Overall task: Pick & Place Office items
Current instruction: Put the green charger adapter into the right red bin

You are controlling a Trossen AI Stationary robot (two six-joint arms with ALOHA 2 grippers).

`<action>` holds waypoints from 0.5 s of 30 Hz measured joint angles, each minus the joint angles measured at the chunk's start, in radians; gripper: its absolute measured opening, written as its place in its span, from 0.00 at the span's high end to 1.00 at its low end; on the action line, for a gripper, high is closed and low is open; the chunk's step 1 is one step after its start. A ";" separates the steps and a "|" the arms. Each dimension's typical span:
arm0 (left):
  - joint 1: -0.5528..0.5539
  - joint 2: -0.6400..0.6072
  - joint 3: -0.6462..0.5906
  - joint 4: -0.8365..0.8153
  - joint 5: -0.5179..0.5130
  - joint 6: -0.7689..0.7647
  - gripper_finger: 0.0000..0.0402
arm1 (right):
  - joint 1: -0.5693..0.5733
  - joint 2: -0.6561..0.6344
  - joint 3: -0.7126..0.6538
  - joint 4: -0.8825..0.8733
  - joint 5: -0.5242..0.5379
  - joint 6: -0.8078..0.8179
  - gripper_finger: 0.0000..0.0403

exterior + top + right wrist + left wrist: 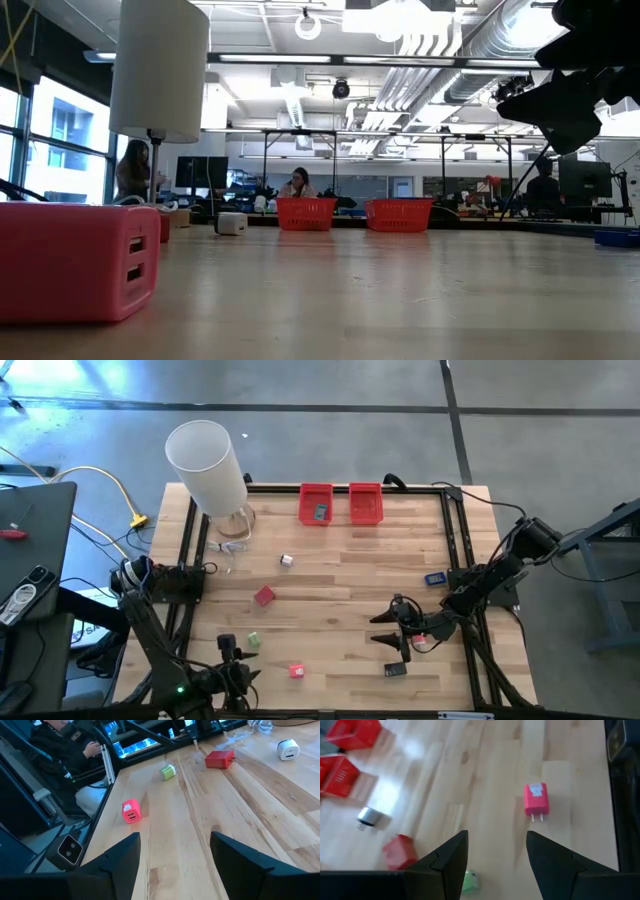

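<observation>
— Left claw [497,851]: released, dark fingers spread, nothing between them. Hanging over the near left of the wooden tabletop [340,575].

— And beneath it?

— Pink plug-in charger block [536,800], lying flat with prongs showing, just beyond the fingers. Small green piece [469,881], half hidden behind one finger. Red blocky piece [400,851], clipped by the same finger. Farther on, a small white-and-silver piece [369,817], blurred.

— Right claw [175,851]?

— Released as well, and empty. Low over the near right of the tabletop, well apart from those four pieces.

— Anything closer to it?

— Flat black piece [395,670], just beside it near the front edge. Flat blue piece [434,578] farther back, near the right rail. From tabletop height, only a sliver of the blue at the picture's edge, and none of the black.

— The bins?

— Left red mesh bin [304,505] and right red mesh bin [366,508], side by side at the far edge. In the left one, a small grey thing [321,512], perhaps one of the office pieces; too small to tell.

— Anything else cut off?

— Tall white cylinder [205,465] at the far left corner, its top lost from tabletop height. Seated person [55,740] past the tabletop's edge, only partly in frame.
</observation>
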 joint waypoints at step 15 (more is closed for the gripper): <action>-0.040 0.000 -0.246 0.273 0.045 -0.227 0.53 | 0.000 0.000 0.000 -0.009 0.000 -0.001 0.43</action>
